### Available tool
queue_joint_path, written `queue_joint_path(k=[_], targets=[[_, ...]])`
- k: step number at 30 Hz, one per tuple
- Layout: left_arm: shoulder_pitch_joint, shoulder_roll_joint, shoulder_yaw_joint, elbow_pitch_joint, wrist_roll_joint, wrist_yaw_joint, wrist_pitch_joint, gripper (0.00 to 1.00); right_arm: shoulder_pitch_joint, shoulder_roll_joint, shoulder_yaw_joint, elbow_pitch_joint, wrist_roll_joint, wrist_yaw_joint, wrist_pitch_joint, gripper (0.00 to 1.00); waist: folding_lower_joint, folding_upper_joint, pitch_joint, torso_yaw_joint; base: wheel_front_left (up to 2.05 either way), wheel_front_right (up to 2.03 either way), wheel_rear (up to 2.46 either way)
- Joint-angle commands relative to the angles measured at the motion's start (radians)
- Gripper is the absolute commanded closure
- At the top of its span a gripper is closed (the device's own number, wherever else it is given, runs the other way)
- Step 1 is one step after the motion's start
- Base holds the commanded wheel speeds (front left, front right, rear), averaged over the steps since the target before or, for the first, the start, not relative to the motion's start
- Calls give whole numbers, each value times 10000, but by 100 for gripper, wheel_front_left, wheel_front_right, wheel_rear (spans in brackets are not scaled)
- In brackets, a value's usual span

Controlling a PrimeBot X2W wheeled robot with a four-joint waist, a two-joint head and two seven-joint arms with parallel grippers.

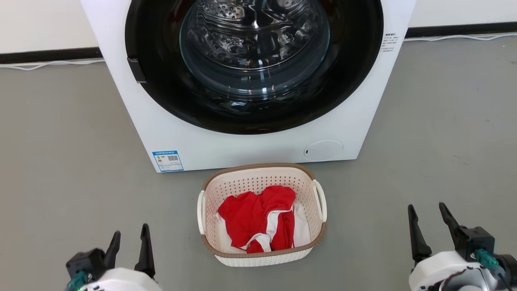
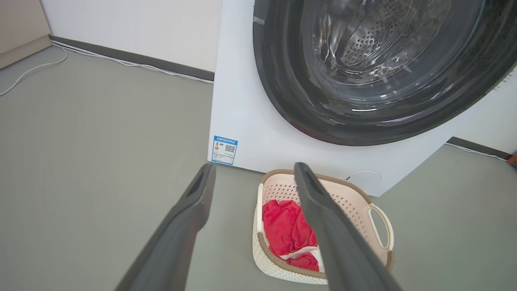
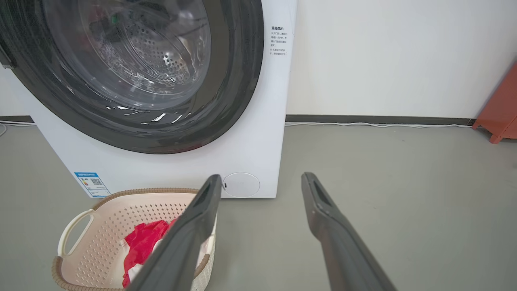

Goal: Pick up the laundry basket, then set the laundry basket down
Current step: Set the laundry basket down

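The laundry basket (image 1: pixel 261 178) stands on the grey floor just in front of the washing machine, cream-white and perforated with a brown rim band and a white handle on each side. Red and white clothing (image 1: pixel 258 218) lies inside it. My left gripper (image 1: pixel 131 236) is open at the lower left, well apart from the basket. At the lower right my right gripper (image 1: pixel 428 216) is open too, also clear of it. The left wrist view has the basket (image 2: pixel 355 202) partly behind my right-hand finger (image 2: pixel 323 214). The right wrist view has the basket (image 3: pixel 121 210) at its lower left.
The large white washing machine (image 1: pixel 226 145) with its dark round door shut stands right behind the basket. A white cable (image 1: pixel 48 64) runs along the wall's dark skirting. An orange-red object (image 3: pixel 499 109) stands by the wall at the far right. Open grey floor lies on both sides.
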Motion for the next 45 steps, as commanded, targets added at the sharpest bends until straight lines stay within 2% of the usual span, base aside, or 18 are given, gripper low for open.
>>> queue_joint_path(k=[1, 27, 28, 29, 32, 35, 37, 40, 45], targets=[[-44, 63, 393, -372, 104, -57, -53, 0, -20, -35, 188, -346, 51, 58, -67, 0, 0, -1, -16, -28, 0, 0, 0], [121, -239, 841, -601, 507, -209, -53, 0, 35, 91, 149, -479, 9, 58, -67, 0, 0, -1, 184, -41, 0, 0, 0], [121, -236, 809, -541, 559, -218, -53, 70, 25, 91, 145, -483, 4, 58, -67, 0, 0, -1, 197, -51, 0, 0, 0], [132, -239, 756, -470, 520, -321, -53, 100, 18, 90, 140, -485, 1, 58, -67, 0, 0, -1, 203, -59, 0, 0, 0], [85, -163, 920, -761, 849, -62, -53, 100, -12, 90, 129, -496, -14, 58, -67, 0, 0, -1, 257, -83, 0, 0, 0], [79, -181, 1031, -846, 906, 20, -53, 100, -42, 91, 125, -510, -17, 58, -67, 0, 0, -1, 305, -100, 0, 0, 0], [-184, -288, 1358, -307, -296, -169, -25, 100, -169, 100, 207, -591, 16, 58, -67, 0, 0, -1, 613, -186, 0, 0, 0], [-636, -315, 1408, 334, -1289, -303, 189, 100, -292, 106, 275, -668, 33, 58, -67, 0, 0, -1, 962, -283, 0, 0, 0], [-1766, -323, 1014, 1523, -2050, -396, 586, 100, -676, 119, 426, -853, 77, 58, -67, 0, 0, -1, 1957, -531, 0, 0, 0]])
